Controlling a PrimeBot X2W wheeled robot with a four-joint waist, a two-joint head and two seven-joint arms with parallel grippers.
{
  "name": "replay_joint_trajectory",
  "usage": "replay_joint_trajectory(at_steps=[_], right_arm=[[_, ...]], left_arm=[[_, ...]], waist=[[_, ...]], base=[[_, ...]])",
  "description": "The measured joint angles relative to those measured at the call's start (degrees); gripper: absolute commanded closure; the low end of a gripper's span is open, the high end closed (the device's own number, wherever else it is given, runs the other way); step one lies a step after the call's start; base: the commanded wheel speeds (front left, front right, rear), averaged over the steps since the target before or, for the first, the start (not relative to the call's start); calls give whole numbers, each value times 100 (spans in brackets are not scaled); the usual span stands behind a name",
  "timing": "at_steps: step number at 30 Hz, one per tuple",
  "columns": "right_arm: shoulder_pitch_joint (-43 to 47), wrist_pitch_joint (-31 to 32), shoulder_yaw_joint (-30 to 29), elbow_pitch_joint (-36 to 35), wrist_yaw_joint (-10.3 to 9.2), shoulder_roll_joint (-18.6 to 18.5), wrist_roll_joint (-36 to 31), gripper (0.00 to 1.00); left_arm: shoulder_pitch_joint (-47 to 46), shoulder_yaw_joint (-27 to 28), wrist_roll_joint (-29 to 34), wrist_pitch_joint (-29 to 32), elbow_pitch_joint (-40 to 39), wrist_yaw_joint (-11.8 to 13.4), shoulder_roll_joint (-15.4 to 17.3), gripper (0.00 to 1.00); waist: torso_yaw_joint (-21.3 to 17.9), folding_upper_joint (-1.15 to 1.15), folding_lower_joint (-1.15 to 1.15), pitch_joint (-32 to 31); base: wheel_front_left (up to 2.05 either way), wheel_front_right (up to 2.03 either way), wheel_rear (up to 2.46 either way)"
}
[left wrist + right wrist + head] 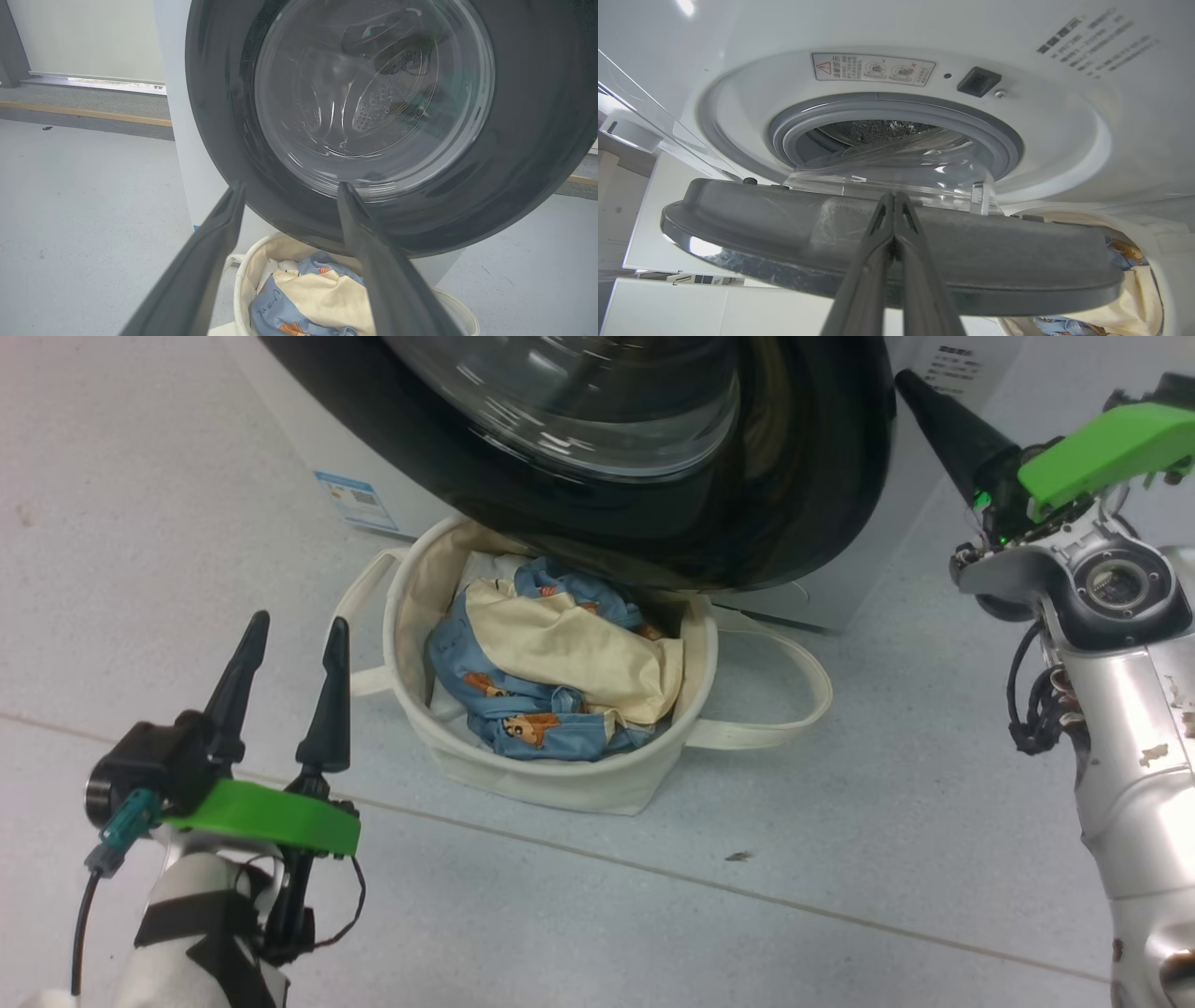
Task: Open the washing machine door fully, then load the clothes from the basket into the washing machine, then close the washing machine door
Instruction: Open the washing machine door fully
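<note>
The washing machine door, black-rimmed with a glass bowl, stands partly open and overhangs the back of the basket. The clothes, cream cloth over blue bear-print fabric, lie in the basket. My left gripper is open and empty, left of the basket. In the left wrist view its fingers frame the door above the clothes. My right gripper is shut at the door's right edge. In the right wrist view it lies against the door's inner side, below the washing machine's grey ring.
The white washing machine carries a blue label near the floor. The basket's looped handles spread onto the grey floor, which is open in front. A wall with a skirting strip runs behind on the left.
</note>
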Motion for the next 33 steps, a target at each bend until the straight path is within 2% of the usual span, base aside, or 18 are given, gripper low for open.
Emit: replay_joint_trajectory(at_steps=[8, 16, 21, 24, 28, 33], right_arm=[[-432, -138, 305, 471, 0, -53, -352, 100], [-446, 467, 758, 616, -1, -124, -376, 100], [9, 940, 1256, 316, -1, -102, -378, 100], [560, 1100, 1574, -93, -1, 25, -381, 100], [1021, 1115, 1849, -482, -1, 109, -380, 100], [1316, 1043, 1994, -717, -1, 230, -383, 100]], left_arm=[[1, 13, 0, 0, 20, 0, -4, 0], [97, 49, 0, 0, 88, 0, -5, 0], [441, 254, 52, 0, 136, 0, 53, 0], [727, 443, 58, 0, 198, 0, 134, 0], [959, 686, 55, 0, 323, 2, 164, 0], [1084, 861, 48, 0, 430, 2, 177, 0]], waist=[[124, 0, 1, 70], [88, 0, 1, -166], [32, 0, 0, -486], [44, 0, 0, -793], [152, 0, -1, -1082], [465, 0, -1, -1291]], base=[[0, 0, 0], [0, 0, 0], [0, 0, 0], [0, 0, 0], [0, 0, 0], [0, 0, 0]])
